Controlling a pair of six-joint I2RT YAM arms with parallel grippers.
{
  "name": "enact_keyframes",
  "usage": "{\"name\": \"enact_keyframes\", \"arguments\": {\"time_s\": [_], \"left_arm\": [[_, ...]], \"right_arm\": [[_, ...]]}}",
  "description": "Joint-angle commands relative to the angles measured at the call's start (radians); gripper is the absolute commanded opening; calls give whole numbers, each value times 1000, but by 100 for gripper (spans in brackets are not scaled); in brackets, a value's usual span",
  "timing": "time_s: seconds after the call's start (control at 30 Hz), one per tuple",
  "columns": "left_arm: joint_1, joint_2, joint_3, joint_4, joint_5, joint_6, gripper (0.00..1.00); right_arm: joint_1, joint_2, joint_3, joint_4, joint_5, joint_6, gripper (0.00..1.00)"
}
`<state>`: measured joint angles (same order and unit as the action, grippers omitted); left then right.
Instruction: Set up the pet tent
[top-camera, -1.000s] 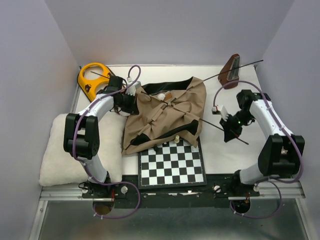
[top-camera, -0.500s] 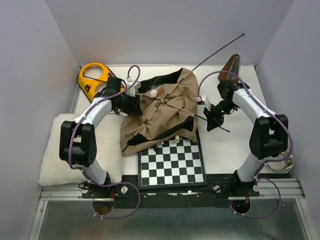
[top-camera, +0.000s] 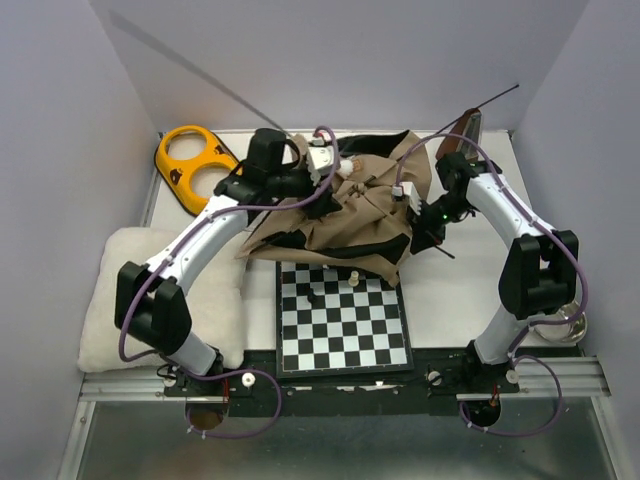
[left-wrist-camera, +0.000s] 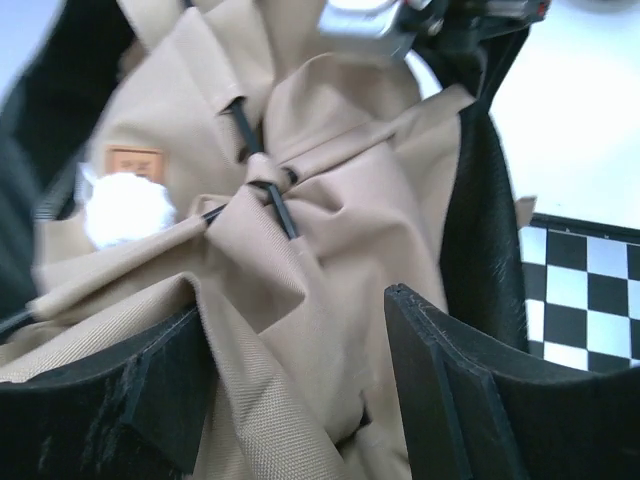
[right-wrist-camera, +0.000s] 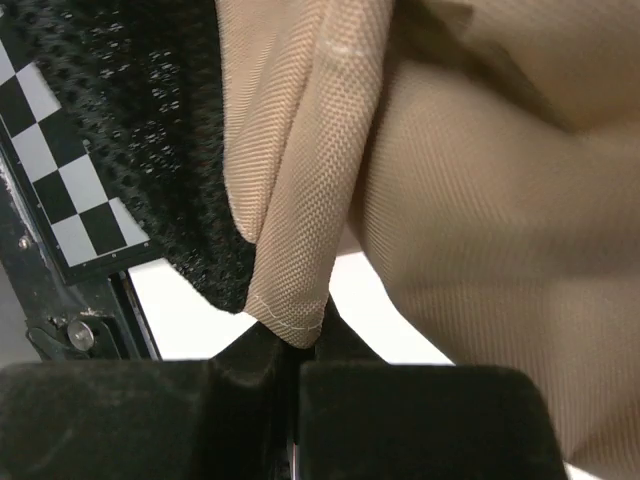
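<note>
**Left wrist view: left fingers (left-wrist-camera: 150, 400) spread over the tent (left-wrist-camera: 330, 230); right fingers (right-wrist-camera: 150, 420) clamped on a pole at its hem**

The left fingers stand wide apart with tan cloth bulging up between them. Neither finger visibly presses it. Just beyond them the two black poles (left-wrist-camera: 265, 190) cross through fabric loops. The white pom-pom (left-wrist-camera: 125, 210) lies to the left, with the brown label (left-wrist-camera: 133, 160) right above it.

In the right wrist view the fingers are closed tight. A folded tan hem corner runs down to the seam between them, with the black lining beside it.

From above, the tent is a crumpled heap at the back middle of the counter (top-camera: 450, 300), between the two arms. Its near edge overlaps the far rim of the chessboard (top-camera: 345, 335). One pole end pokes out past the right arm toward the back wall. The cushion (top-camera: 100, 310) lies well to the left, apart from the tent.
</note>
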<state>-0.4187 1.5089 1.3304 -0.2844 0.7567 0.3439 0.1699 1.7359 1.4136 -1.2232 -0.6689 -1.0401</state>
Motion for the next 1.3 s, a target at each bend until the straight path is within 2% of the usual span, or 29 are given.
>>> {"name": "enact_keyframes", "arguments": {"time_s": [0.0, 0.07, 0.17, 0.27, 0.47, 0.57, 0.6, 0.7, 0.73, 0.87, 0.97, 1.0, 1.07, 1.1, 1.2, 1.27], "left_arm": [[-88, 117, 117, 96, 131, 89, 72], [-66, 129, 130, 52, 142, 50, 68], [-31, 65, 51, -2, 142, 62, 63], [1, -71, -93, 7, 116, 46, 73], [9, -334, -315, 18, 24, -32, 84], [6, -397, -327, -76, -6, -5, 90], [6, -412, -323, -108, -19, 25, 96], [5, -444, -307, -133, -14, 107, 99], [-2, -446, -303, -119, 16, 140, 99], [-97, -357, -274, 11, -43, 228, 94], [-132, -225, -197, 28, -39, 273, 85], [-134, -193, -179, 48, -36, 264, 82], [-134, -145, -166, 82, -39, 263, 80], [-134, -135, -169, 91, -36, 277, 79], [-132, -124, -188, 123, -34, 303, 78], [-132, -119, -188, 126, -28, 313, 77]], "right_arm": [[19, -1, 58, 11, -54, -43, 1], [14, -19, 38, 14, -31, -64, 1], [3, -48, 5, 19, -8, -107, 1], [-6, -58, -11, 19, 8, -152, 1], [-6, -50, 28, -7, 25, -286, 1], [0, -56, 39, 5, 40, -365, 1], [5, -56, 42, 14, 49, -380, 1], [34, -49, 51, 33, 64, -428, 1], [45, -50, 50, 43, 69, -439, 1], [88, -53, 45, 74, 95, -475, 1], [100, -52, 54, 88, 111, -463, 12], [100, -47, 68, 77, 121, -454, 24], [99, -39, 93, 74, 155, -408, 56], [97, -39, 100, 74, 175, -388, 63], [63, -64, 113, 59, 174, -338, 75], [24, -94, 126, 47, 135, -293, 79]]}}
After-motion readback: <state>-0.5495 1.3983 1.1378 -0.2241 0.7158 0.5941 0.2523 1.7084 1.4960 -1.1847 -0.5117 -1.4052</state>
